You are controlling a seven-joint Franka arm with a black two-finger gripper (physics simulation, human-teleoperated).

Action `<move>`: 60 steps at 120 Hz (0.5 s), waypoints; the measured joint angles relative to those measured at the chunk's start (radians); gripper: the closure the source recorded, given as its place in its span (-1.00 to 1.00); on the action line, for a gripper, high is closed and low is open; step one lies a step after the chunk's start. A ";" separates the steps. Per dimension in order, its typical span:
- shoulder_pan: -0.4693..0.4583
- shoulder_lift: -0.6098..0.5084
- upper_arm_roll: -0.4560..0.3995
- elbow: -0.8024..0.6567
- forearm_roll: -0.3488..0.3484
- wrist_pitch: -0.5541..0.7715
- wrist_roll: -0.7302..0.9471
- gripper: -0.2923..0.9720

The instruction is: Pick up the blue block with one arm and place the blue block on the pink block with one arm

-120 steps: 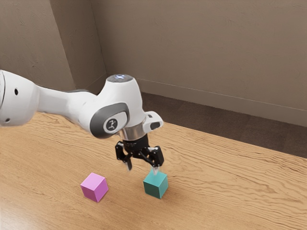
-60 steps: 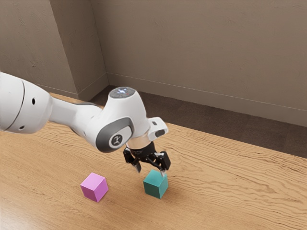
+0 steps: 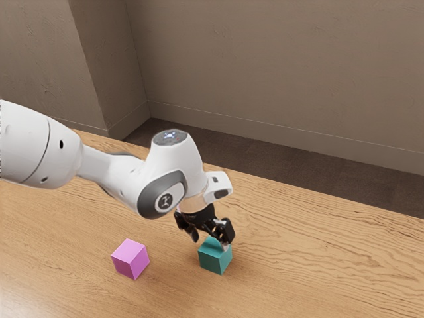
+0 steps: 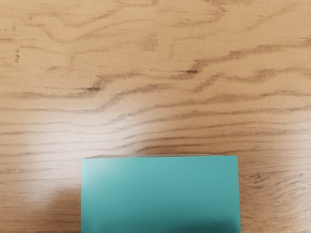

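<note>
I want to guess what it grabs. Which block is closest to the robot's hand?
The blue-green block, right under the gripper. The pink block sits apart, toward the exterior view's left.

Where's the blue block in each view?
Exterior view: blue block at lower centre, just under the gripper, to the exterior view's right of the pink block.
Wrist view: blue block close beneath the hand.
Shared landmark: the wood-grain table under the block.

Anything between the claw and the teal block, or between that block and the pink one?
Nothing visible. The claw hangs right over the teal block, and only bare wooden table lies between that block and the pink block.
</note>
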 joint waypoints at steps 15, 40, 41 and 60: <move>0.000 0.013 0.000 0.001 -0.025 0.003 0.031 -0.45; -0.009 0.034 -0.002 0.003 -0.095 0.004 0.069 -0.49; -0.009 0.036 -0.002 0.003 -0.098 0.004 0.071 -0.49; -0.009 0.059 -0.001 0.004 -0.140 0.004 0.094 -0.52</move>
